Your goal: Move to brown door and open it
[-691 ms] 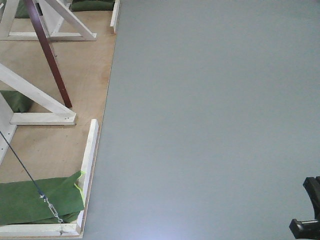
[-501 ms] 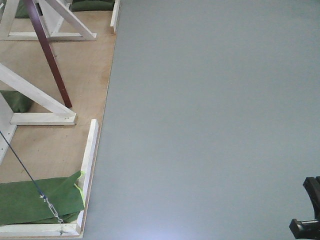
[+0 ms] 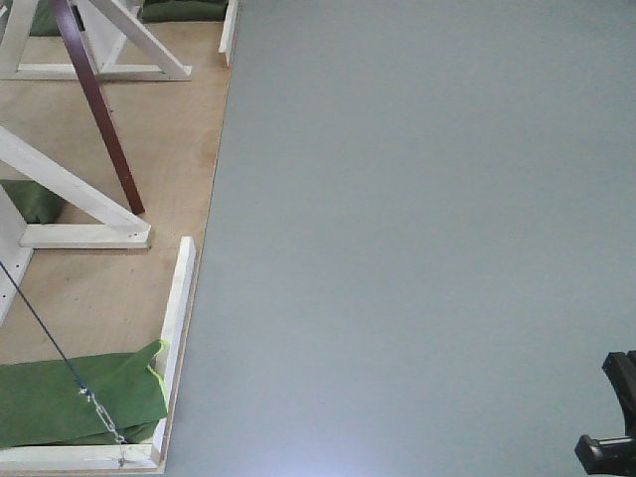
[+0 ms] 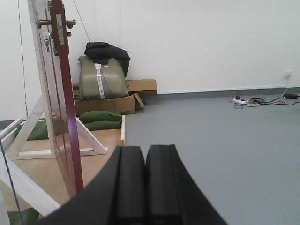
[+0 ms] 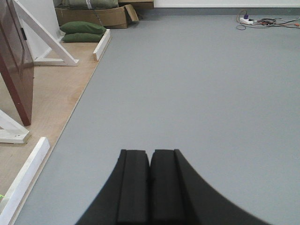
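Across the front views from a moment ago and the present one, almost nothing is altered. The brown door (image 3: 99, 109), the white braces (image 3: 70, 189) and the green sandbag (image 3: 70, 397) are found in the same places, with at most a hair's shift at the door's lower corner. From this it is judged that the base is hardly advancing, so the approach is not yet completed.

The door is carried on a plywood platform (image 3: 169, 129) along the left edge of the grey floor (image 3: 417, 238), in the upper left corner of the front view. In the left wrist view it is seen edge-on at the left, upright, with its brass handle (image 4: 47, 21) high near the top edge. In the right wrist view only its lower part is shown, at the left edge. Whether it is latched cannot be told for certain, though it appears to stand at an angle to its white frame.

The left gripper (image 4: 145, 152) is pointed past the door toward the far wall, its fingers (image 4: 130, 183) pressed together with nothing between them. The right gripper (image 5: 150, 154) is aimed over bare floor, its fingers (image 5: 133, 187) likewise pressed together and empty. Both are well apart from the handle.

A turn toward the left and a further approach are judged necessary before the handle can be reached.
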Tool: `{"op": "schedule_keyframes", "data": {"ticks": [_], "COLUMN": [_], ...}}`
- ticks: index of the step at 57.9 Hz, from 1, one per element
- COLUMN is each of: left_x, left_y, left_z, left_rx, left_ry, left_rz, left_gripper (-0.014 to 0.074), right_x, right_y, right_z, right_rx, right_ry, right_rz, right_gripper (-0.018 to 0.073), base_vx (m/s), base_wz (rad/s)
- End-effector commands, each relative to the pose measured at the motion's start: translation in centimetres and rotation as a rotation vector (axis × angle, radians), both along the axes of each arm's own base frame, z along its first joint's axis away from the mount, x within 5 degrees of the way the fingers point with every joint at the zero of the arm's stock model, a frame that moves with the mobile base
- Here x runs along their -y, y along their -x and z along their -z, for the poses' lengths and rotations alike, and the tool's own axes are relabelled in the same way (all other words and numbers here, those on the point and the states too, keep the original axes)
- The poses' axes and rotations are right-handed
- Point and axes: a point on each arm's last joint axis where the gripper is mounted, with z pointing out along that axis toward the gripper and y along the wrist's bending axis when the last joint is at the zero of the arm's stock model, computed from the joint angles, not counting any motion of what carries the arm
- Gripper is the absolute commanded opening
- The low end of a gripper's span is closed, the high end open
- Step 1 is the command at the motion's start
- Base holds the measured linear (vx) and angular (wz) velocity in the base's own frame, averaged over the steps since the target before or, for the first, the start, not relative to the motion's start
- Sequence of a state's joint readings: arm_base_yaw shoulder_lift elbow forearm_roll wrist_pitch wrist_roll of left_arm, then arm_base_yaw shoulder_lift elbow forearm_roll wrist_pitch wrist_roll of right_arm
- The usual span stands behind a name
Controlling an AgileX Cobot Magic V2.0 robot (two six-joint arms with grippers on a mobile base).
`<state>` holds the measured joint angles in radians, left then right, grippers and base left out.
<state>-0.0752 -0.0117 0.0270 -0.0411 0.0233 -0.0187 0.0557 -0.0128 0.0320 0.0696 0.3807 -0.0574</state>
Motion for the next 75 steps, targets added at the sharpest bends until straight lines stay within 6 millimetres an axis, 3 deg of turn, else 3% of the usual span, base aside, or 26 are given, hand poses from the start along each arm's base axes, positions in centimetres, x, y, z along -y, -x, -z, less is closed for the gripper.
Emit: {"op": "schedule_keyframes", "data": {"ticks": [1, 75], "left_x": [-0.06, -0.06], "left_y": [0.29, 0.29], "left_z": [-1.43, -1.43], "left_rx": [0.113, 0.113], "left_ry": [0.015, 0.015], "left_rz": [-0.004, -0.004], "left_gripper": [-0.0003, -0.0003], "right_x": [0.06, 0.06], "right_y": [-0.17, -0.18], "right_z": [-0.59, -0.61], "right_rx": [0.080, 0.082], "right_ry": [0.011, 0.011], "right_rz": [0.005, 0.005], "right_gripper": [0.0000, 0.0000], "base_vx": [0.00, 0.13], "base_wz": [-0.01, 0.00]}}
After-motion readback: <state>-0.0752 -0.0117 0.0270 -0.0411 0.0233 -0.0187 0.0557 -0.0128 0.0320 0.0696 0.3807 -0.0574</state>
